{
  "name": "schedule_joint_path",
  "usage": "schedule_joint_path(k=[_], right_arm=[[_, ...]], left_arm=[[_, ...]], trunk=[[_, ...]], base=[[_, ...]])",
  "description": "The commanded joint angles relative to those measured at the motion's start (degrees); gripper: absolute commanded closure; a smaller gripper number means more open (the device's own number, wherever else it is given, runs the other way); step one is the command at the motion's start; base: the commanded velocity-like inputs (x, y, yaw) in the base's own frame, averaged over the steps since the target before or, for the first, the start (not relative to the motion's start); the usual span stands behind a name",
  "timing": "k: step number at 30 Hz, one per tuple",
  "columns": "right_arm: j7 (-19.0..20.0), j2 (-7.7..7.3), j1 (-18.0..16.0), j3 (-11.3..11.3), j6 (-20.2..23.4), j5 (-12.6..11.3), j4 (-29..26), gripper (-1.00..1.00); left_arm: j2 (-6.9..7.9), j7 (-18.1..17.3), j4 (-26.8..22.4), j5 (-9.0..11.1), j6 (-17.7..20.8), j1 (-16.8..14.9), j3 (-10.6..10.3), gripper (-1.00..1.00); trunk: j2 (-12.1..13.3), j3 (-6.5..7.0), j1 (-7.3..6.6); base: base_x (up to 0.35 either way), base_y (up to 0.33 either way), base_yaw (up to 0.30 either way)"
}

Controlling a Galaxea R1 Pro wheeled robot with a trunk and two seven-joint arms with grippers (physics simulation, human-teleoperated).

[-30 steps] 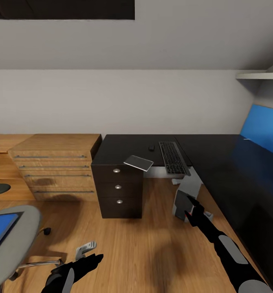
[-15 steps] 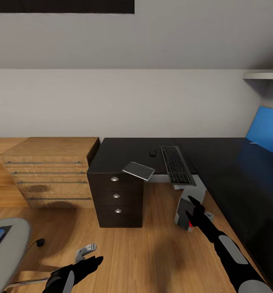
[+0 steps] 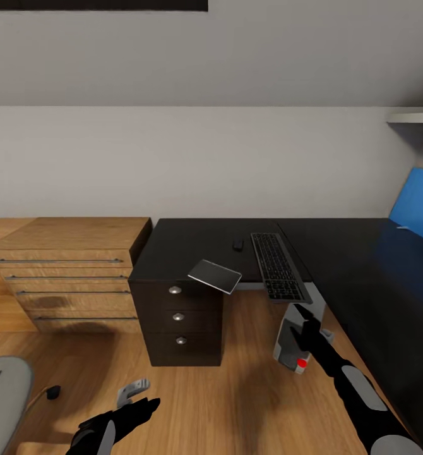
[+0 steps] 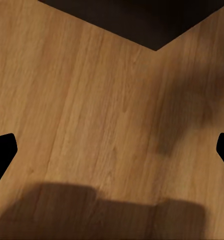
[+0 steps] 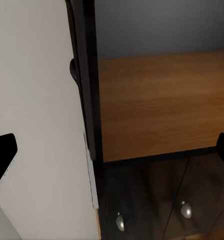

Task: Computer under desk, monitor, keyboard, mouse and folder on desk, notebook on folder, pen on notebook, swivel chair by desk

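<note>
The desk (image 3: 192,243) has a black top, with the keyboard (image 3: 278,273) and the small dark mouse (image 3: 238,244) on it. A flat grey pad (image 3: 214,275), possibly the notebook, overhangs the desk's front edge, tilted. The pale grey computer (image 3: 288,341) stands on the floor under the desk. My right gripper (image 3: 305,322) is open just in front of the tower, with the pale wall beyond the desk top in the right wrist view. My left gripper (image 3: 147,407) is open, low over bare floor (image 4: 112,110). The swivel chair (image 3: 6,395) shows at the lower left corner.
A light wooden drawer chest (image 3: 66,272) stands left of the desk's dark drawer pedestal (image 3: 180,316). The desk's long wing with its blue back panel (image 3: 418,212) runs along the right. A white shelf (image 3: 413,117) hangs above it. Wooden floor lies open between chair and desk.
The whole picture has spread outward, so the camera has moved toward the desk. The chair and folder have slid almost out of view. Both grippers stay open.
</note>
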Motion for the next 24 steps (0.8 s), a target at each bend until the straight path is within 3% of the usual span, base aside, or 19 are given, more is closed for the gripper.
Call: schedule_joint_path(k=[1, 11, 24], right_arm=[[0.0, 0.01, -0.1, -0.3, 0.4, -0.4, 0.0, -1.00], [2.6, 0.01, -0.1, -0.7, 0.3, -0.3, 0.0, -1.00], [3.0, 0.01, -0.1, -0.7, 0.3, -0.2, 0.0, -1.00]], left_arm=[[-0.07, -0.2, -0.1, 0.2, 0.4, 0.0, 0.3, -1.00], [-0.07, -0.2, 1.2, 0.2, 0.4, 0.0, 0.3, -1.00], [-0.02, -0.2, 1.3, 0.2, 0.3, 0.0, 0.3, -1.00]], trunk=[[0.0, -0.05, 0.00], [0.0, -0.05, 0.00], [0.0, -0.05, 0.00]], base=[[0.021, 0.000, 0.000], [0.005, 0.000, 0.000], [0.007, 0.000, 0.000]])
